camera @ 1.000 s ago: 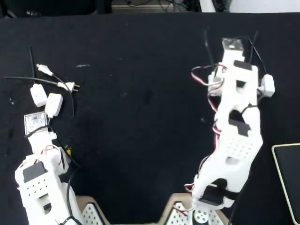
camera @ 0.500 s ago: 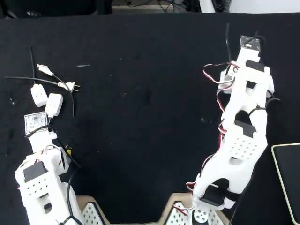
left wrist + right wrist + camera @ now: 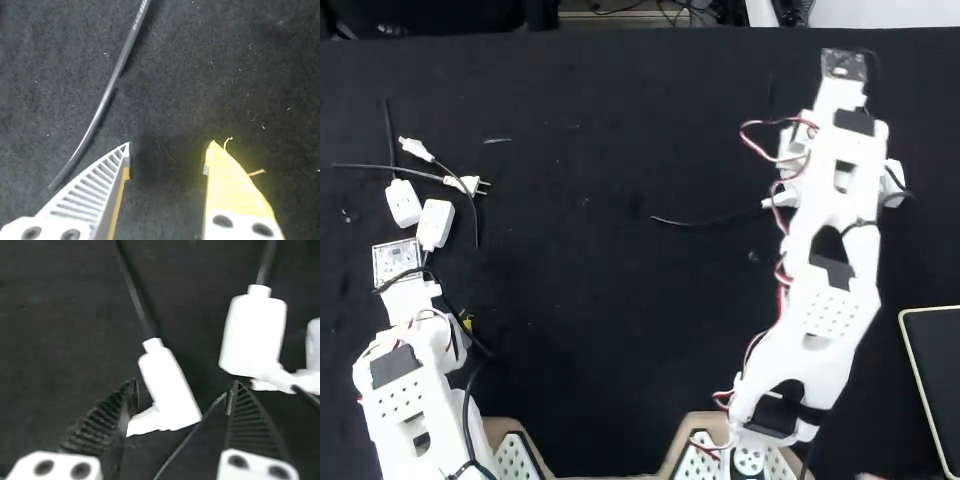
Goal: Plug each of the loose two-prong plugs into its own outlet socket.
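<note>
Noted right gripper (image 3: 182, 387) spread open around a white plug (image 3: 167, 385) on the black table (image 3: 620, 110) — a white corded piece (image 3: 252, 335) just beside it. Noted left gripper (image 3: 167, 147) likewise released, grasping nothing, over bare table near a black cord (image 3: 107, 95). Counted ahead of the left arm (image 3: 405, 385) a near plug (image 3: 472, 184) and a far plug (image 3: 412, 148) — both lying apart from a square socket (image 3: 402, 203) just beside a long socket (image 3: 435, 222).

A robotics lab bench: a black-clothed table (image 3: 620, 330) carrying white servo-driven arms (image 3: 830, 300).
</note>
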Tool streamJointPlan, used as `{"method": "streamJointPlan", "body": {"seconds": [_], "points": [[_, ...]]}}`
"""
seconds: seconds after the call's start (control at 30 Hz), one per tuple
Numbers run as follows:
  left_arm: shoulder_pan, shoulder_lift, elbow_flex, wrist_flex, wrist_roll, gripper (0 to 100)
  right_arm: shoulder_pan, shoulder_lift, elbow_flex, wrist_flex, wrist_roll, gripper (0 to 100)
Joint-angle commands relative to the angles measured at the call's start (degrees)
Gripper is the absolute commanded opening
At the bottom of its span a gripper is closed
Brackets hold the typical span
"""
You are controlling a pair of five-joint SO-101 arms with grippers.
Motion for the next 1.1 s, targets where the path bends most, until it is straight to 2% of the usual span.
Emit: {"method": "streamJointPlan", "body": {"seconds": [0.0,0.17,0.4,0.8,1.07], "points": [[0.22,-0.79,-1.45,-0.79,-0.18,25,-5.54,-8.13,-3.82,4.13,-0.35,25.8],[0.22,-0.79,-1.45,-0.79,-0.18,25,-14.07,-15.69,-0.22,10.55,-3.25,25.7],[0.22,-0.79,-1.45,-0.44,-0.18,25,-24.53,-28.70,15.87,7.56,-3.60,25.5],[0.13,-0.79,-1.45,-0.70,-0.26,25,-40.88,-51.03,59.82,-19.34,-3.60,25.5],[-0.48,-0.79,-4.26,-0.35,-0.62,25,-42.73,-52.35,74.77,-34.81,-3.60,25.5]]}}
